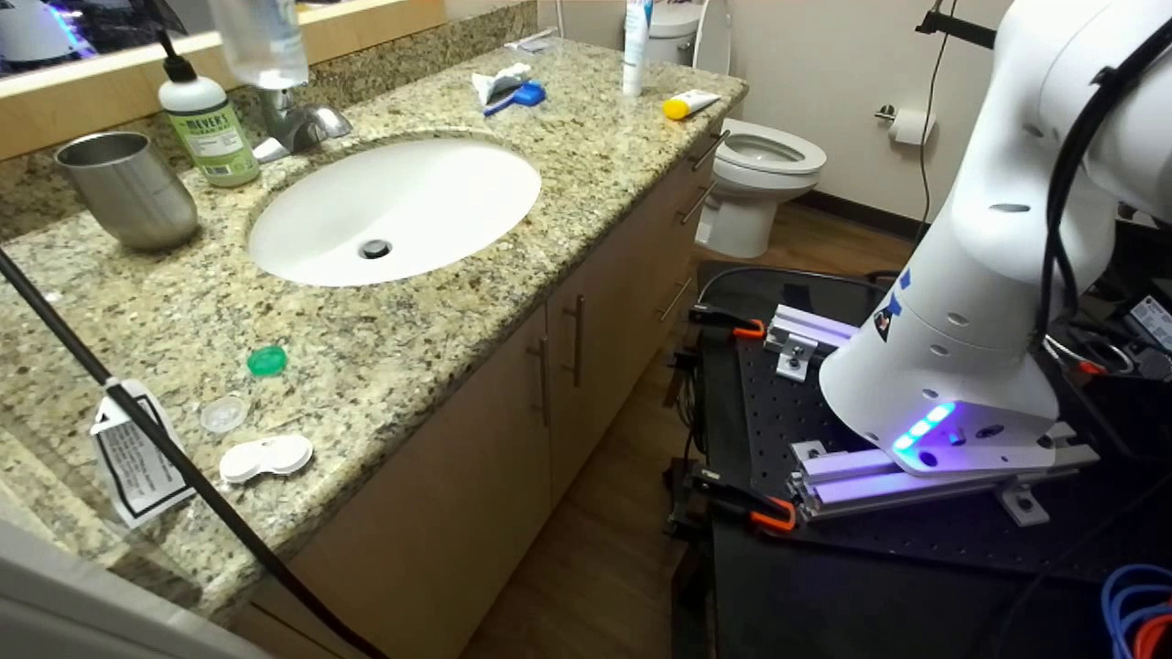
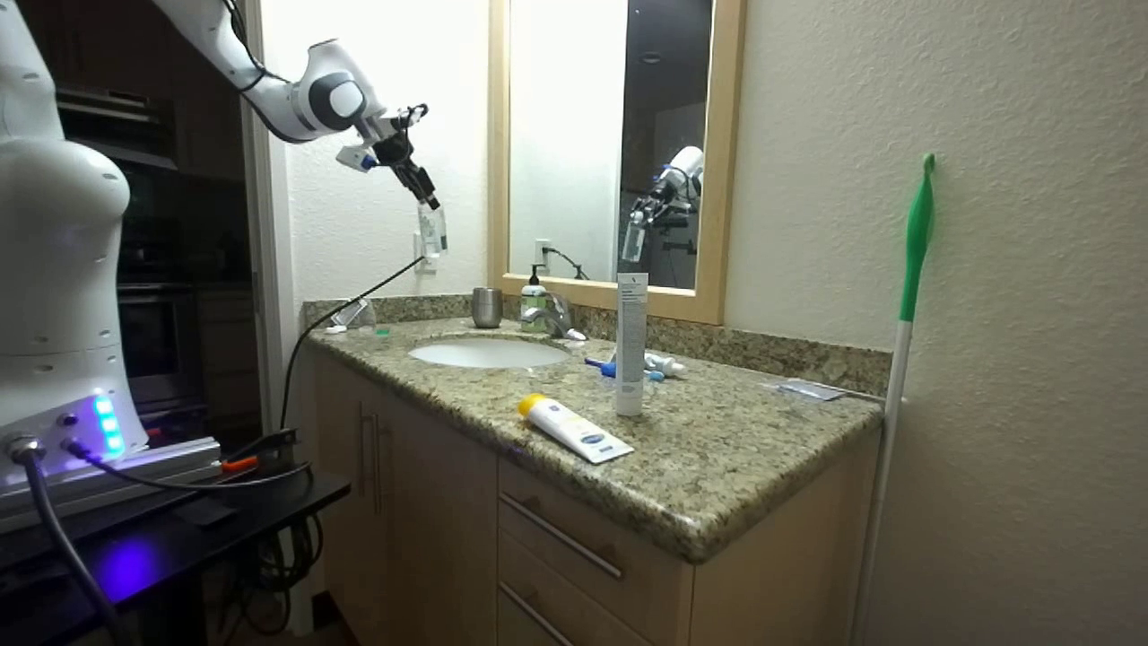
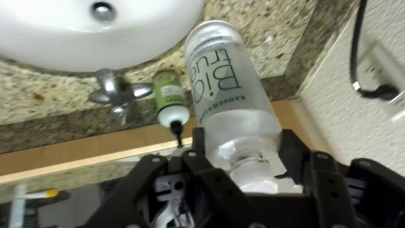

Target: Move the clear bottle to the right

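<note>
The black two-fingered gripper (image 3: 243, 139) grips one clear narrow-necked plastic bottle (image 3: 226, 85), which hangs base-down beneath it, slightly tilted; carrying seems in hand, and the next move likely calls for a level sweep right, then lowering. Lower than the gripper sit one black-pumped green soap bottle (image 3: 171, 96), one grey metal cup (image 1: 135, 197) and one oval white sink (image 1: 444, 210).

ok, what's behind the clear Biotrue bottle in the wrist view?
Around the clear Biotrue bottle, granite countertop and wooden mirror frame show. The grey metal cup, visible in both exterior views, doesn't; the bottle probably covers it.
</note>
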`<state>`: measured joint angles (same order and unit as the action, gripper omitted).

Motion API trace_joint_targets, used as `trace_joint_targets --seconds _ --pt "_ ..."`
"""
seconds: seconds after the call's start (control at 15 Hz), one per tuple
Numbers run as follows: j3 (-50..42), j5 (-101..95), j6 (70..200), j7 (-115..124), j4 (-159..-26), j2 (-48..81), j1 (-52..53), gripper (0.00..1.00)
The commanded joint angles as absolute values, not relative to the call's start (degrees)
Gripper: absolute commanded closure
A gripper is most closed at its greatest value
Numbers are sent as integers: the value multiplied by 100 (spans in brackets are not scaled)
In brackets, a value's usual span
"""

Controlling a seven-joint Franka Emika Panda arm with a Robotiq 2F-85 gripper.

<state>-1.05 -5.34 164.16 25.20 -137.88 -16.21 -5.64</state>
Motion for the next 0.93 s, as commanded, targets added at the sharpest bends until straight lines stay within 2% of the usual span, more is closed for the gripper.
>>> trace_joint_targets --seconds 0.0,0.13,0.33,0.4,0.6,0.67,0.87 --pt "-261 -1143 15661 2943 -13488 -2150 -1485 64" --pt "-400 -1008 15356 2835 -13384 -2358 -2039 64" --pt "-1086 26 14602 2464 -13042 -2484 -1950 64" --pt "-810 -351 14994 2551 -13278 -2424 -2112 39" --pt "-1058 -27 14725 2396 -13144 -2490 -2097 39" --pt "-1045 -11 14720 2405 -13144 -2489 -2069 64" --pt "-879 -893 15418 3037 -12757 -1620 -2751 64"
